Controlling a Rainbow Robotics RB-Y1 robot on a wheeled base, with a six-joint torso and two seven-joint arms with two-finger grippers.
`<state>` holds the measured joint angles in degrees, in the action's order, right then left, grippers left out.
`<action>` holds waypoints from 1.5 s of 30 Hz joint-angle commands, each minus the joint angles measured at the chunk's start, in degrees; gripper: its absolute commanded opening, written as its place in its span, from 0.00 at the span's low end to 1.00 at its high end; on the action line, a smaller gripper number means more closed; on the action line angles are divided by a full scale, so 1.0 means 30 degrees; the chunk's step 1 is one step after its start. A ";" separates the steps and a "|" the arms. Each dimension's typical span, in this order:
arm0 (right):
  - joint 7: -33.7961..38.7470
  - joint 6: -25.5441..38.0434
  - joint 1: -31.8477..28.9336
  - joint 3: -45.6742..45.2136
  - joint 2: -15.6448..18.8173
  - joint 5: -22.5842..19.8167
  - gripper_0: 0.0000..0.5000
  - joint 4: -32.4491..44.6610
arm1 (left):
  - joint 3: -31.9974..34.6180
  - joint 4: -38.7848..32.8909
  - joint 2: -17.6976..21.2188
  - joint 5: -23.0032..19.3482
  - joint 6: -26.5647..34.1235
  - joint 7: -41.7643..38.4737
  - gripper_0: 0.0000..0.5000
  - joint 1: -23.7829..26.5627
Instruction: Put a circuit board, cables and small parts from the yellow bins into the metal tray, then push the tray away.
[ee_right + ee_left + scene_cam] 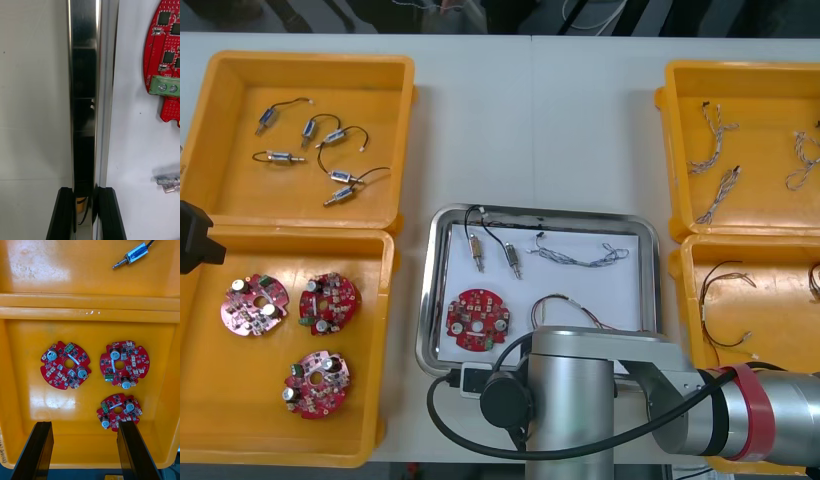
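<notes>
4 bins (310,60): two left, two right of tray (436,300), all on table (580,100).
tray: centre, white inside.
in tray: board (478,319) near left; two parts (477,256) with black leads far left; blue-white cable (580,255) far right; red-yellow cable (572,304) near right, one end under right arm (580,400).
right arm: over table's near edge, covers tray's near side.
right gripper (84,192): at tray's near rim, one finger outside over table, one inside; pinching the rim. Board lies just beside it on the inside.
left gripper (84,423): fingers spread, nothing between them, hovers over near left bin (375,345).
near left bin: three spare boards (328,300), apart from each other.
far left bin (220,190): spare parts (330,135) with black leads.
far right bin (675,150): blue-white spares (715,140).
near right bin (685,300): red-yellow spares (725,300).
</notes>
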<state>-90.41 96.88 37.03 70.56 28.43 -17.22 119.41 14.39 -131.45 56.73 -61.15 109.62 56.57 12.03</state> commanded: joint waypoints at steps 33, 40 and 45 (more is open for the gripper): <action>-0.1649 -0.2880 0.6436 -0.1517 0.1863 -0.6710 0.00 -0.2918 | 0.0623 -0.0539 -0.0248 0.0170 0.0126 0.0655 1.00 -0.0291; -0.2235 -0.3583 0.7432 -0.1810 0.1863 -0.7325 0.00 -0.4031 | 0.0623 -0.0539 -0.0248 0.0170 0.0126 0.0655 1.00 -0.0291; -0.2675 -0.3993 0.8047 -0.1810 0.1804 -0.7325 0.00 -0.4998 | 0.0623 -0.0539 -0.0248 0.0170 0.0126 0.0655 1.00 -0.0291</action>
<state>-95.01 85.76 57.84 66.81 33.63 -38.66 105.38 14.39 -131.48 56.71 -61.14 109.62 56.57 12.03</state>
